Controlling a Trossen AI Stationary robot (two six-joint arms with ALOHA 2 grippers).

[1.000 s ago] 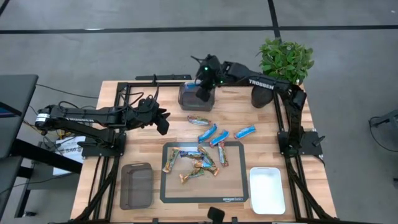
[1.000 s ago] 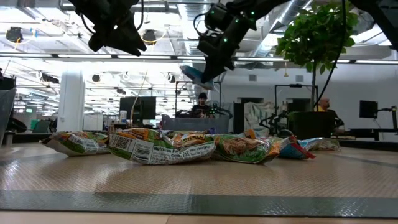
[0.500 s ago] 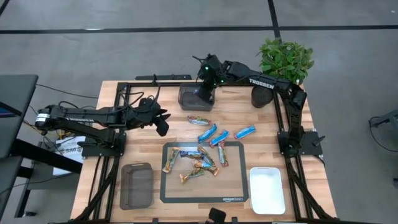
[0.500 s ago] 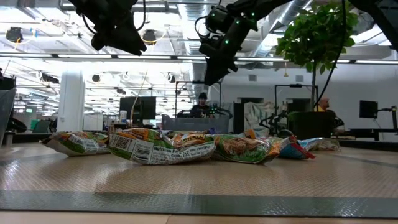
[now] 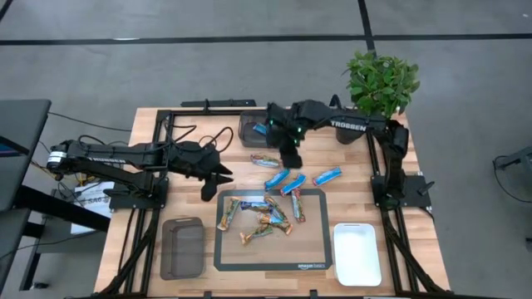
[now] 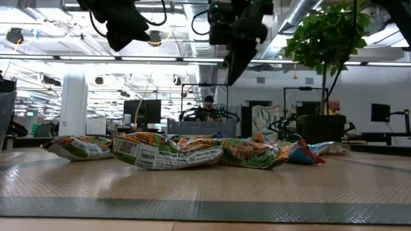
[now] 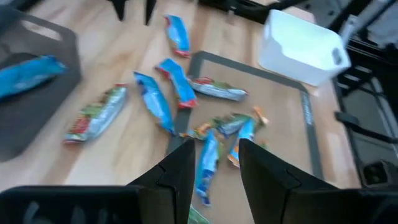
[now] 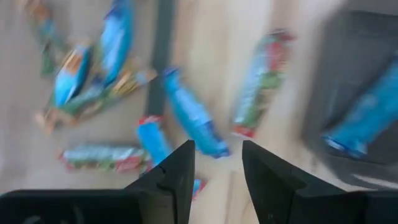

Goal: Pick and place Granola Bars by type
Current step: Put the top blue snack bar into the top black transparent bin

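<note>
Granola bars [image 5: 278, 178] lie loose on the worktop [image 5: 208, 170] just below the right claw [image 5: 290, 157], empty with fingers parted, which is nearer them than the left claw [image 5: 209, 189], also empty and parted.

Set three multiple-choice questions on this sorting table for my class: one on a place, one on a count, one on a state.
1. Where is the white tray? A on the mat; B on the table, right of the mat; C inside a grey bin.
2. How many blue bars lie on bare wood between mat and far bin? A one; B three; C six.
3. The right gripper is: A open and empty; B shut on a bar; C shut on the tray.
Answers: B, the tray sits on wood beside the mat's right edge; B, three lie there in a loose row; A, its fingers stand apart with nothing between.
</note>
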